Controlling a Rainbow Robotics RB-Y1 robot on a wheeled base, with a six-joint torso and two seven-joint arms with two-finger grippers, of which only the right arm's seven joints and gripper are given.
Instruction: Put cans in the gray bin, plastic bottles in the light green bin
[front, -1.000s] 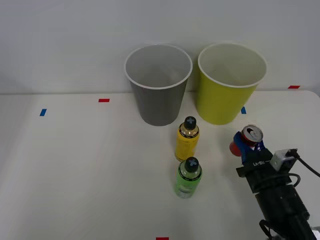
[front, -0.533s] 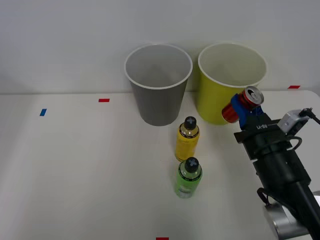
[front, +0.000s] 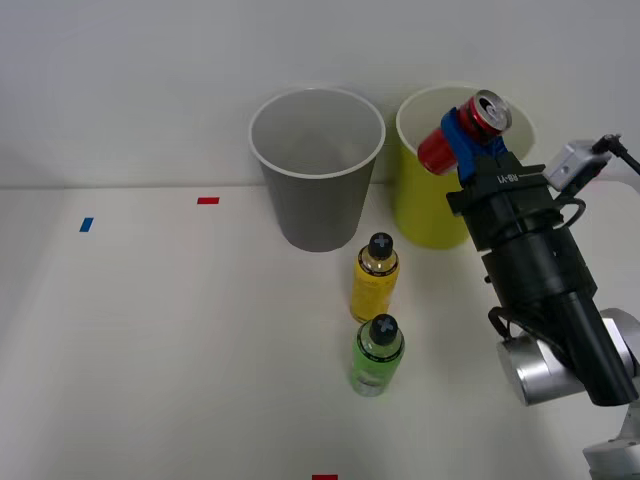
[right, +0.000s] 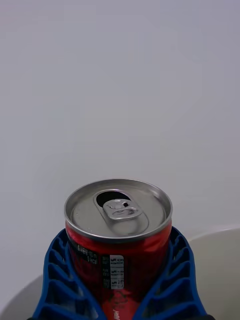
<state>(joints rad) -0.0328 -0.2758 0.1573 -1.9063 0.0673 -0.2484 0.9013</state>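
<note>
My right gripper (front: 462, 135) is shut on the red can (front: 460, 135), holding it tilted in the air over the mouth of the light green bin (front: 430, 205). In the wrist view the can (right: 119, 235) sits between the blue ribbed fingers (right: 57, 280), silver top and pull tab facing the camera. The gray bin (front: 316, 190) stands upright to the left of the light green one. Two plastic bottles with black caps stand in front of the bins: a yellow one (front: 374, 282) and a green one (front: 376, 358) nearer to me.
Small red tape marks (front: 208, 200) and a blue one (front: 86, 224) lie on the white table (front: 150, 340). A plain pale wall rises just behind the bins. My right arm (front: 545, 290) reaches over the table's right side.
The right gripper has lifted the red can from the table at the right and carried it up and back, to above the light green bin. The bottles and bins have stayed put.
</note>
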